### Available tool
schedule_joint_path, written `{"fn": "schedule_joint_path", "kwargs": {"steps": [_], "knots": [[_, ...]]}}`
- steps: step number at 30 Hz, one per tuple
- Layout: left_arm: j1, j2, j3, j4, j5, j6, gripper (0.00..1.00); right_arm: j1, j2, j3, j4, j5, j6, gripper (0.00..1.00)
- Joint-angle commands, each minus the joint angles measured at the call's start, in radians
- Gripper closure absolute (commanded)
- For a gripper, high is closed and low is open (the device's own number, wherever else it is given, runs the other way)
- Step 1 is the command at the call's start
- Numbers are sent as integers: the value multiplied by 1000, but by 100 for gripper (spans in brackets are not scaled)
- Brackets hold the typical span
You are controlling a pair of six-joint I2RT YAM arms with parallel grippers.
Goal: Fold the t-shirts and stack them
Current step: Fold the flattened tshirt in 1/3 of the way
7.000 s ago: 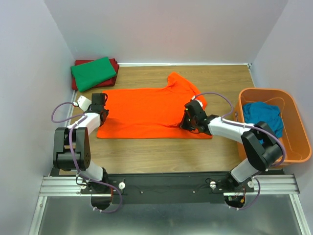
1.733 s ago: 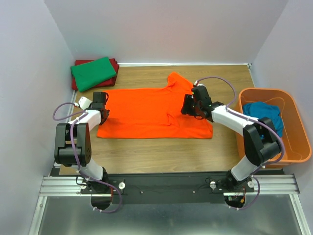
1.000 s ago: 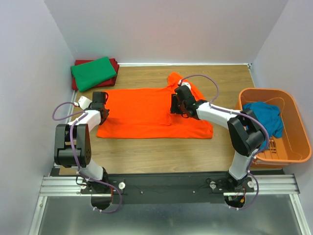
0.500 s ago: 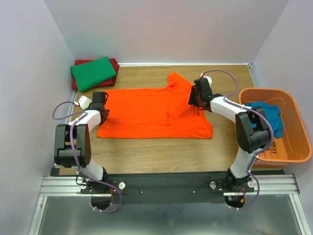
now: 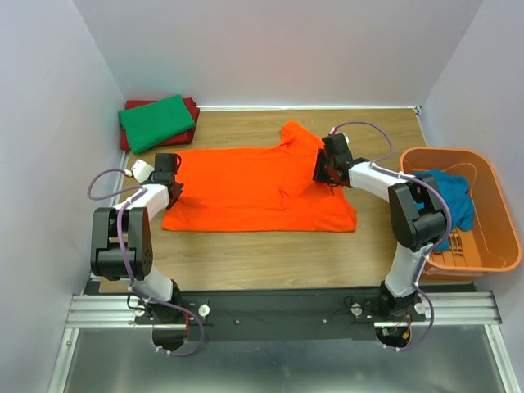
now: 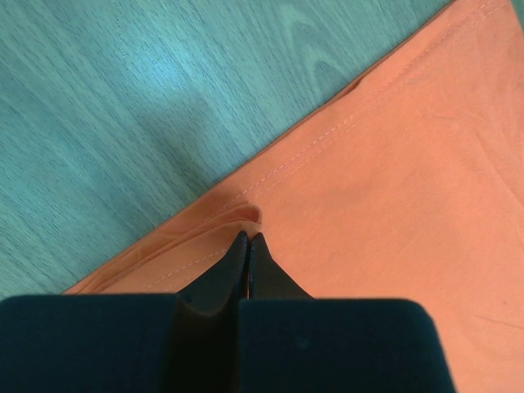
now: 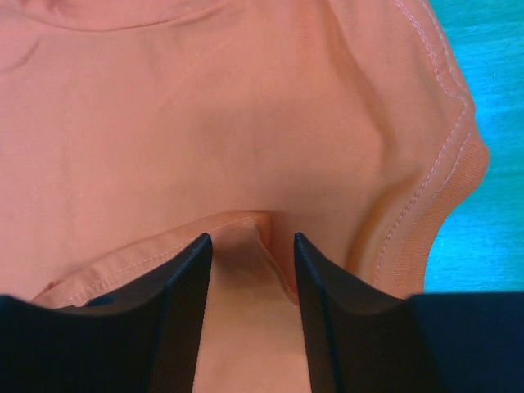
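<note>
The bright orange t-shirt (image 5: pixel 246 184) lies spread flat on the wooden table, its collar end toward the right. My left gripper (image 5: pixel 174 183) is at the middle of its left hem. In the left wrist view its jaws (image 6: pixel 248 237) are shut on a small ruck of the orange hem (image 6: pixel 344 131). My right gripper (image 5: pixel 322 171) is low over the shirt's far right part. It stands open (image 7: pixel 250 239) astride a raised fold of orange cloth (image 7: pixel 237 223), beside a stitched edge (image 7: pixel 442 172). A folded green t-shirt (image 5: pixel 155 121) rests on a dark red one (image 5: pixel 193 106) at the back left. A teal blue t-shirt (image 5: pixel 446 192) sits crumpled in the basket.
The rigid orange plastic basket (image 5: pixel 491 176) stands at the right edge of the table, close to the right arm's elbow. White walls close in the back and both sides. Bare wood (image 5: pixel 270 254) shows between the orange shirt and the arm bases.
My right gripper has swung from the shirt's middle to its far right part and settled there, its jaws now partly open. The left gripper and the shirt's outline have stayed put.
</note>
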Motion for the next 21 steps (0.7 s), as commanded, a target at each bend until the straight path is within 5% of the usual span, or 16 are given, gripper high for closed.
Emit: {"fn": "schedule_joint_path", "kwargs": {"steps": [1,9,21], "knots": [[-3,-23,13,19,1,6,100,-1,16,17,-13,-21,8,55],[-3,-38,6,19,-2,12,100,-1,-12,12,-12,-15,8,94],[-4,-69,-6,13,-9,12,100,-1,-147,-43,44,60,10,98]]}}
